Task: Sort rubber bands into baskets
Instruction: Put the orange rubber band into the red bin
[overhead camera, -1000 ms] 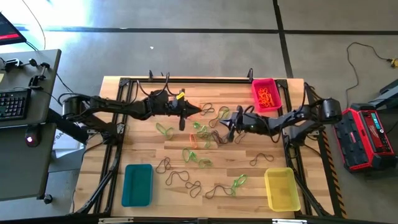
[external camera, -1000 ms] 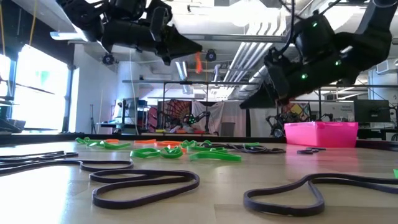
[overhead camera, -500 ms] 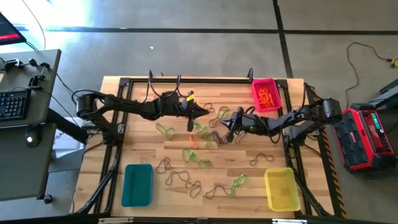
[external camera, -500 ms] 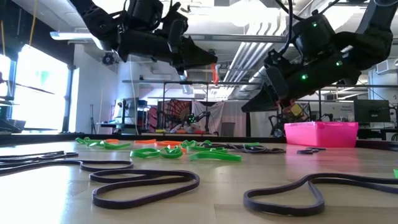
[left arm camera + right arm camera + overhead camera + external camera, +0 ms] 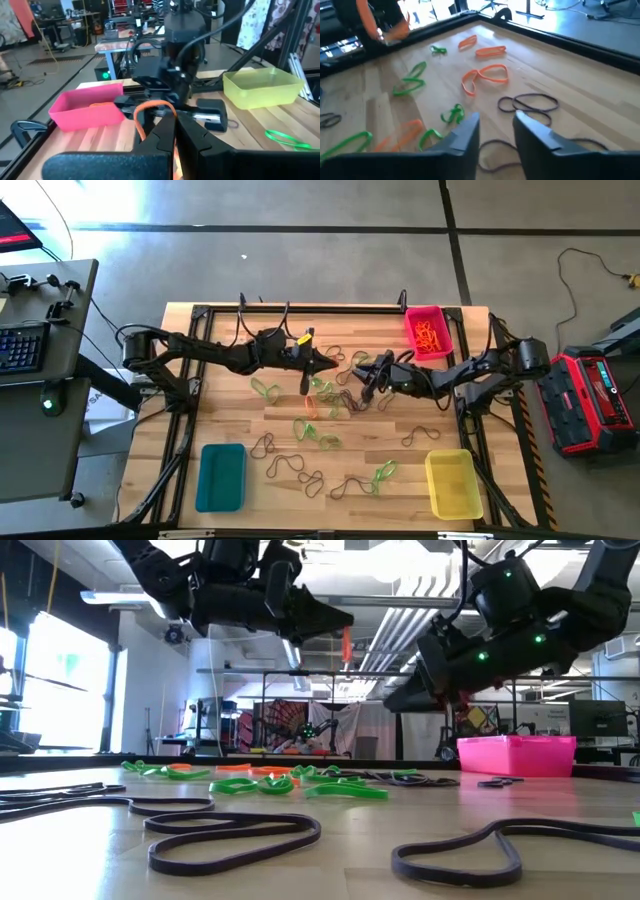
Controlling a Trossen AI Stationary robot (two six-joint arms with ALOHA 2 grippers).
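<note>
an orange band [image 5: 304, 379] dangles from the left gripper [image 5: 325, 361], whose fingers are pressed together on it, above the table's [image 5: 230, 406] middle; in the left wrist view the loop [image 5: 152, 111] curls up over the fingertips. the pink basket [image 5: 428, 332], already holding orange bands, sits at the far right corner, beyond the right arm, so the likely carry runs across the right gripper [image 5: 360, 377]. that gripper hangs just beside the left one, fingers [image 5: 465, 131] spread and empty, above the central scatter of green, orange and dark bands [image 5: 325, 395]; a dark loop [image 5: 527, 104] lies just ahead of it. the teal basket [image 5: 220, 476] and yellow basket [image 5: 452, 482] wait at the near corners, with more dark bands [image 5: 295, 467] between them. the right arm is nearer the pink basket, though the left holds the band.
</note>
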